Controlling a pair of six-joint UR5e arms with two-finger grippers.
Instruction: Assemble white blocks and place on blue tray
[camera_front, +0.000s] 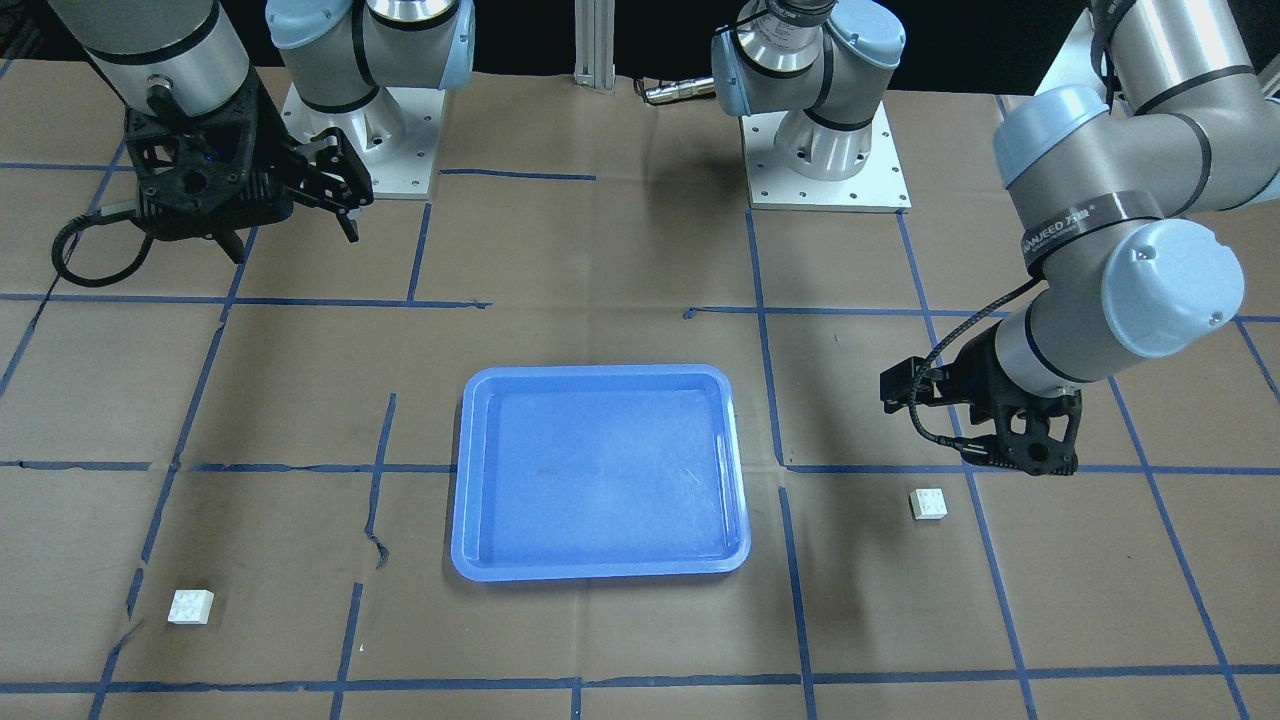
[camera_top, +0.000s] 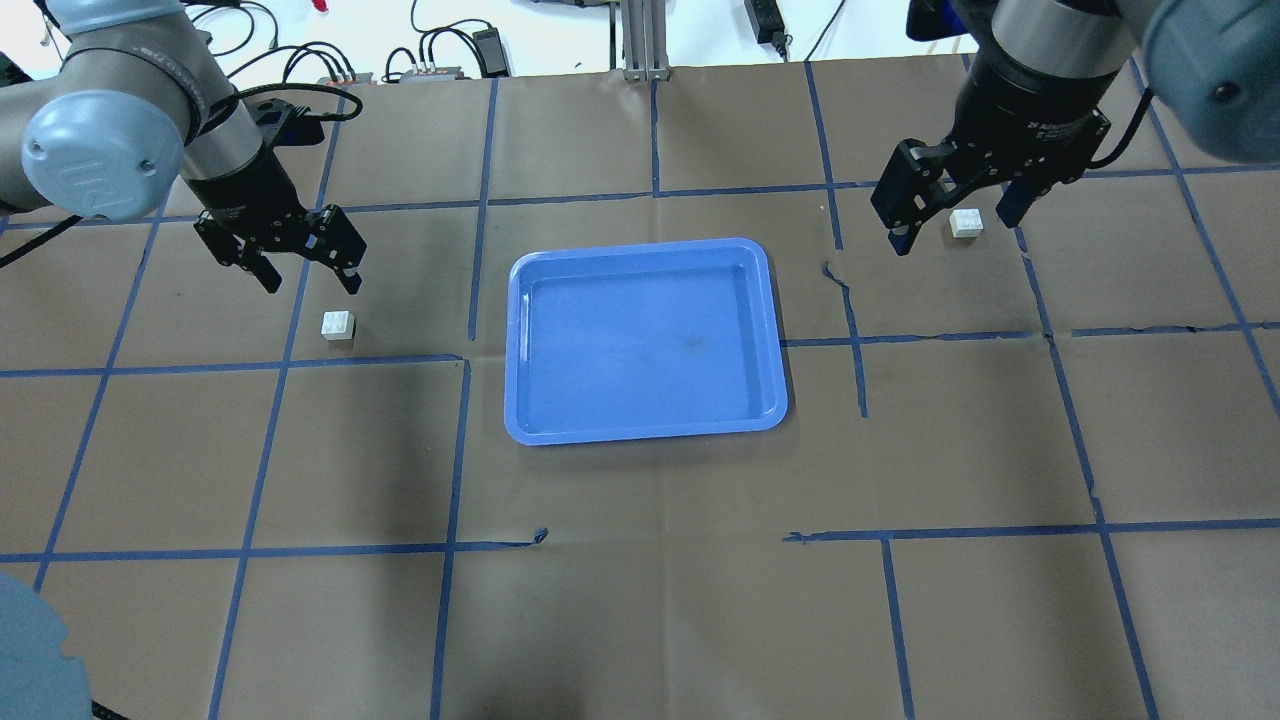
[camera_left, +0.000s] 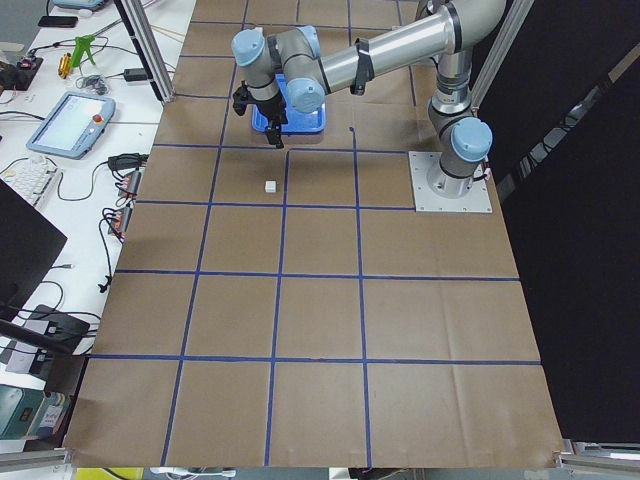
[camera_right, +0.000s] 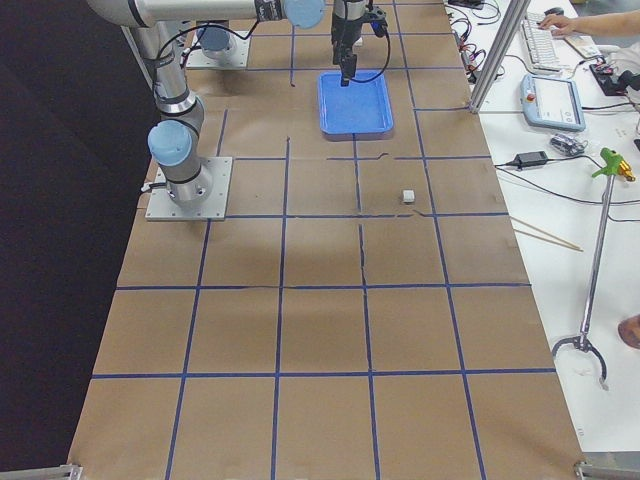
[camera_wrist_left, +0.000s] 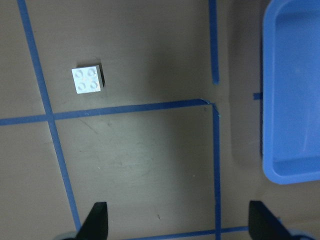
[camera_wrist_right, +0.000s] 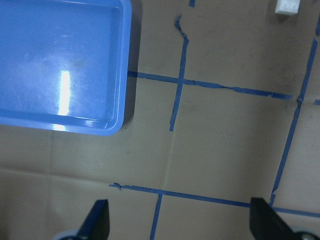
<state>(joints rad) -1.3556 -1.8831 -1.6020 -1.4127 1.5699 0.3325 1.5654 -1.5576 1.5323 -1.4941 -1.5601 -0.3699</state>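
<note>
At the lower edge of the left wrist view, the left gripper (camera_top: 310, 278) shows both fingers (camera_wrist_left: 97, 220) spread wide apart with nothing between them. Beyond them a blue tape line (camera_wrist_left: 125, 109) crosses the bench (camera_top: 640, 600). Past that line lies the left white block (camera_wrist_left: 87, 80), studs up, ahead of the fingers and offset toward the finger at that view's left side. Being square, it offers no long axis, and its sides sit nearly square to the line joining the fingers. Farther across, the blue tray (camera_top: 600, 380) lies between the two arms, with neither block on it. On the tray's other side the right gripper (camera_front: 345, 195) hangs high, its fingers likewise apart and holding nothing. The right white block (camera_top: 966, 223) shows only at the far corner of the right wrist view, well ahead of those fingers. Judged from this, the left arm is the nearer to a grasp: a short advance and descent should straddle its block
</note>
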